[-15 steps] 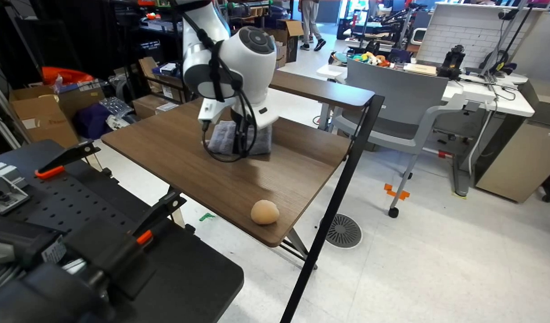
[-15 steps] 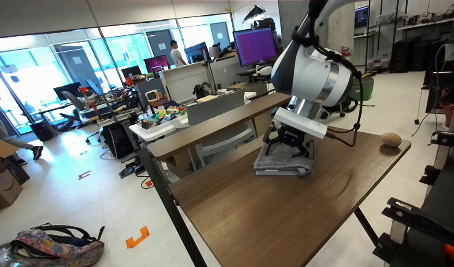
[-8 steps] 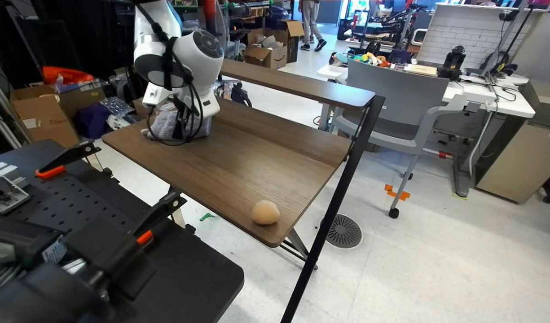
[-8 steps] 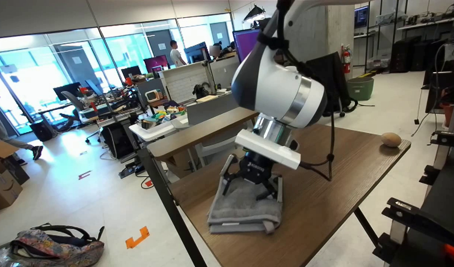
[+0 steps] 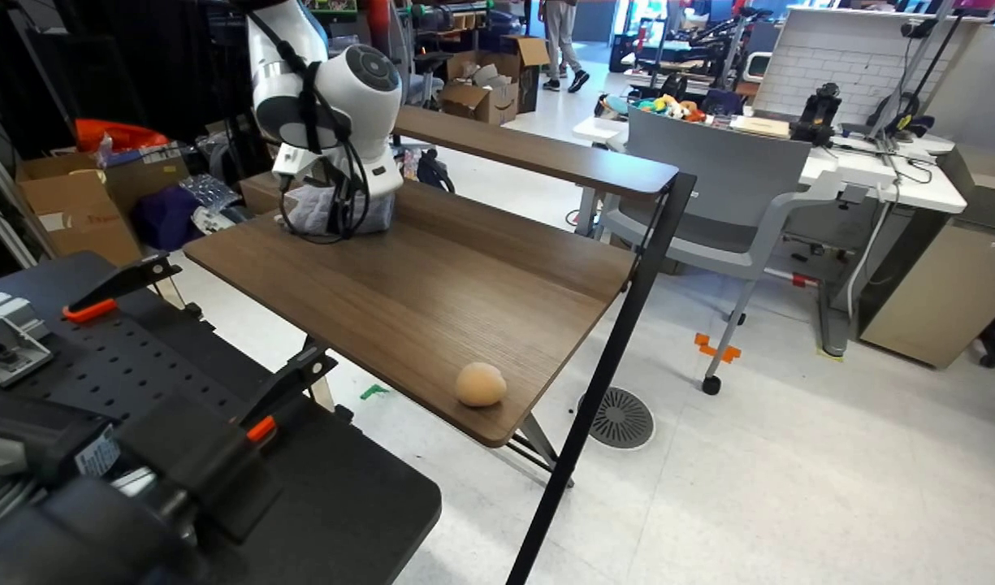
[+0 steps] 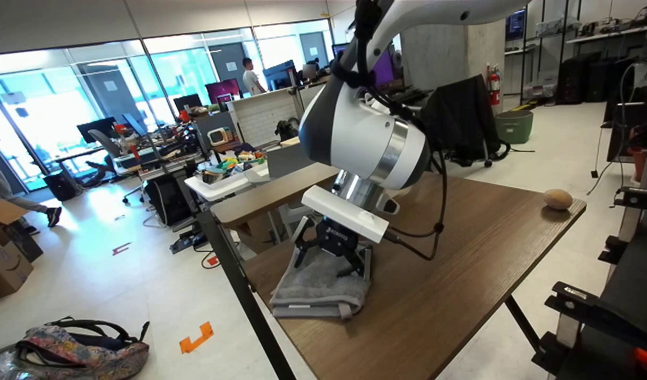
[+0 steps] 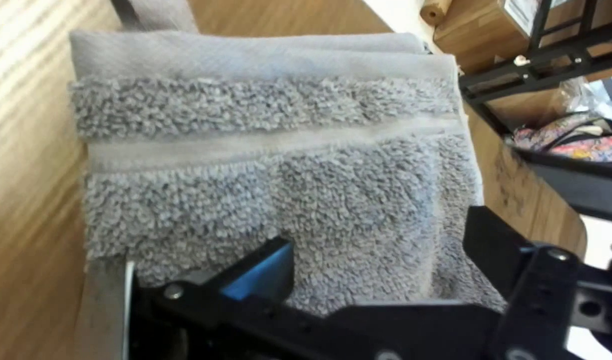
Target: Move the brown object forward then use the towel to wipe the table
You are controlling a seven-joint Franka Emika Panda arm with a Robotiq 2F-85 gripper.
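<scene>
Spread wide, the claw point(image 6: 323, 267) stood over the folded grey towel point(image 6: 320, 291), its fingers point(image 7: 263, 275) set apart across the pile in the wrist view. The towel lay near one end edge of the worktop point(image 6: 471, 258), on the side of the raised shelf point(image 6: 275, 193). Well apart from it, the rounded brown object point(image 6: 558, 199) rested near the opposite end's corner, away from the shelf.

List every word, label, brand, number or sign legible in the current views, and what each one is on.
"ROBOTIQ": on the gripper, in an exterior view.
Papers on the grey doors: too small to read.
White label on black equipment: too blurred to read.
White sticker on a cardboard box: too small to read.
No other text is legible.
</scene>
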